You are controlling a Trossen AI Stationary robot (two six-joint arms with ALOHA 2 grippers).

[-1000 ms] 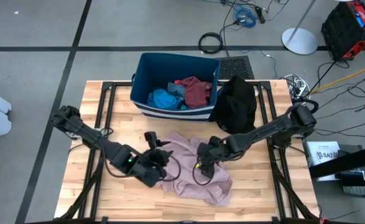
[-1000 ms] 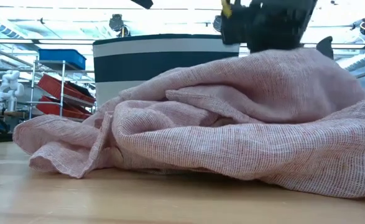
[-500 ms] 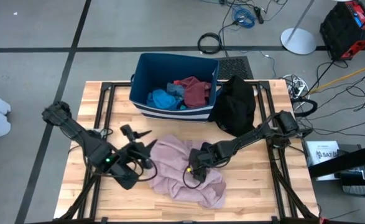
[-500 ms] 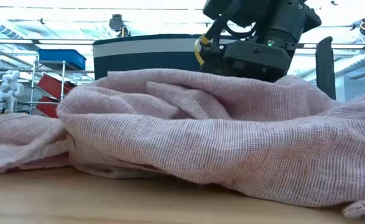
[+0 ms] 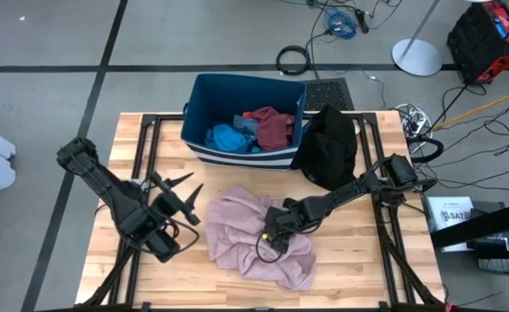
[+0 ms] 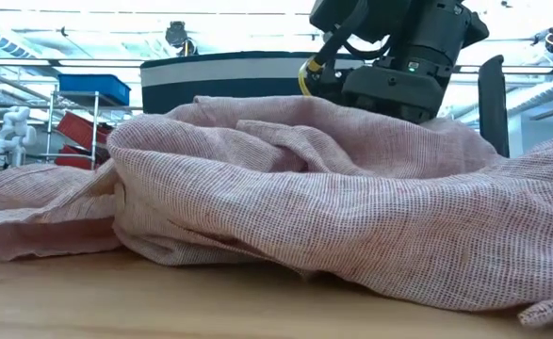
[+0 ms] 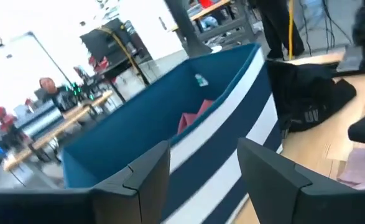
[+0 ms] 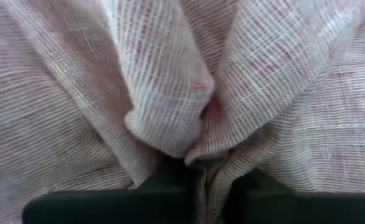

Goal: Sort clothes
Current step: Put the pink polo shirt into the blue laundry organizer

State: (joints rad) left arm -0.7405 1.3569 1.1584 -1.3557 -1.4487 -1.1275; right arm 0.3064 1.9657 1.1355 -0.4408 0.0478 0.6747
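A pale pink garment (image 5: 247,236) lies crumpled on the wooden table, near the middle of its front half. My right gripper (image 5: 275,232) is down on the garment's right part, shut on bunched cloth (image 8: 170,118); the low view shows it on top of the heap (image 6: 389,66). My left gripper (image 5: 172,196) stands open to the left of the garment, clear of it, with nothing between its fingers (image 7: 146,177). Blue and maroon clothes (image 5: 245,128) lie in the dark blue bin (image 5: 204,95). A black garment (image 5: 328,147) lies heaped beside the bin's right wall. My right gripper pinches a raised fold of the pink cloth (image 8: 191,146) between its two fingers, coming at it from above and slanting toward the table's left. The cloth puckers into ridges at the fingers. The rest of the garment lies slack on the table (image 6: 257,245).
The striped bin (image 7: 188,149) stands at the table's far edge, in the middle. Black frame rails (image 5: 146,147) run along the table's left and right sides. Bare wood (image 5: 115,277) lies at the near left. Cables and a red case lie on the floor beyond the table.
My left gripper has drawn back from the pink garment toward the table's left edge and turned its fingers toward the bin. My right gripper has gone down and a little toward the near left, onto the garment. The garment's left part has bunched up and shifted leftward.
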